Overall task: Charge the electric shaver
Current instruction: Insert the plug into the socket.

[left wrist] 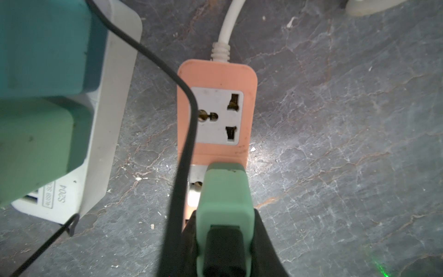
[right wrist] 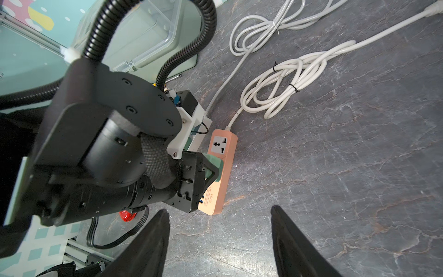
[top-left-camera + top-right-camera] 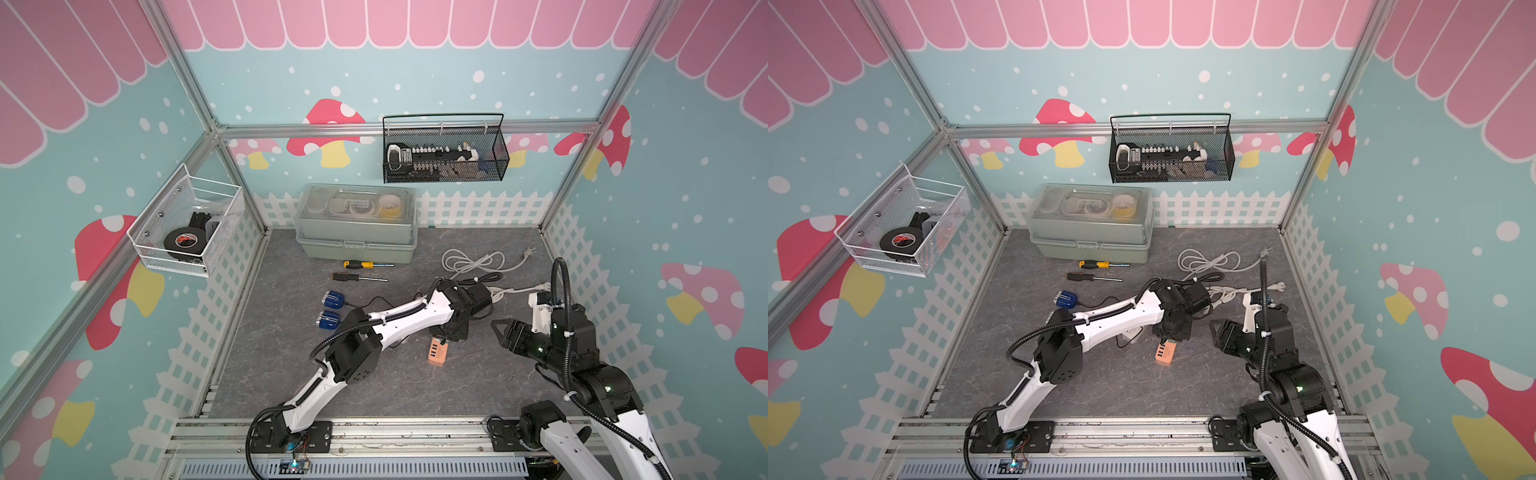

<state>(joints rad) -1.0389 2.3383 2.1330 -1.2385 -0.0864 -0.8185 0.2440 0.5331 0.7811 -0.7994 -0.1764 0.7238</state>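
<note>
Top view of a walled grey surface point(image 3: 374, 395). Two blue shavers point(image 3: 333, 299) lie side by side left of centre, apart from both my arms. A thin black cord point(image 1: 189, 115) leads off from them toward my left arm.

My left end effector point(image 3: 451, 332) hangs just right of centre, low over an orange power strip point(image 1: 215, 74). In the left wrist view the strip fills the middle of the frame with one socket bare. A white power strip point(image 1: 115, 96) lies just beside it at the left. My black fingers point(image 1: 225, 196) stand fairly close together and a green plug sits between them. They pinch the plug, not the cord.

My right end effector point(image 2: 219, 211) is wide and empty, near the orange strip's end.

I judge that I am bringing the green plug to the strip. Next, the plug needs lining up squarely with a port and a firm push. The light strip may slide, so my right side may have to brace it.
</note>
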